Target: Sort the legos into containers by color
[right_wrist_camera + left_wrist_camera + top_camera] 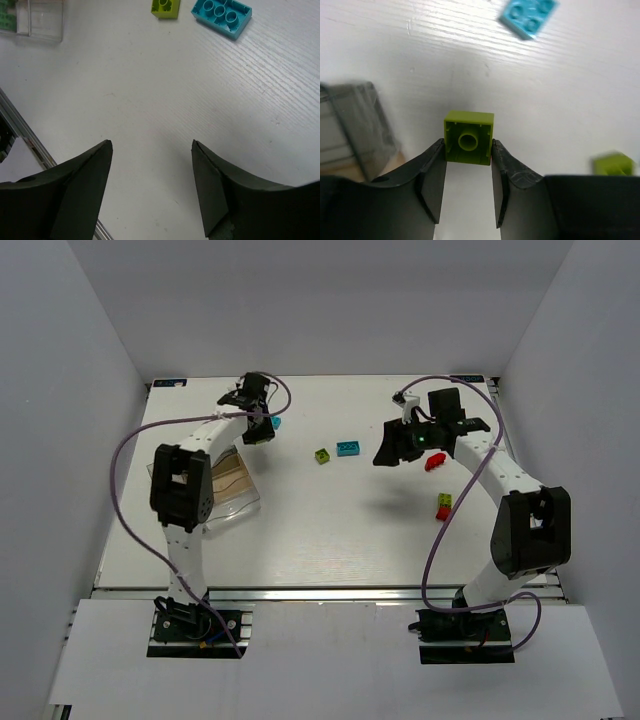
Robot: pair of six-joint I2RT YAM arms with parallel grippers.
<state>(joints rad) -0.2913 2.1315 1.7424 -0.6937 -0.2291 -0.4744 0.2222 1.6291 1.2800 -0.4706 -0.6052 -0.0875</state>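
My left gripper [468,145] is shut on a lime green brick [469,137], pinched at the fingertips with its hollow underside toward the camera. In the top view the left gripper [258,430] is left of centre, just beyond the clear tray [228,490]. A cyan brick [527,16] lies beyond it, also seen in the top view [275,423]. My right gripper [151,145] is open and empty above bare table, and sits right of centre in the top view [392,452]. A lime brick [165,8] and a cyan brick [222,16] lie ahead of it.
A red brick [434,463] and a red-and-lime stack [443,506] lie by the right arm. The tray's corner [32,17] shows a dark green brick [6,20] inside. Another lime brick [614,164] lies to the right of the left gripper. White walls surround the table.
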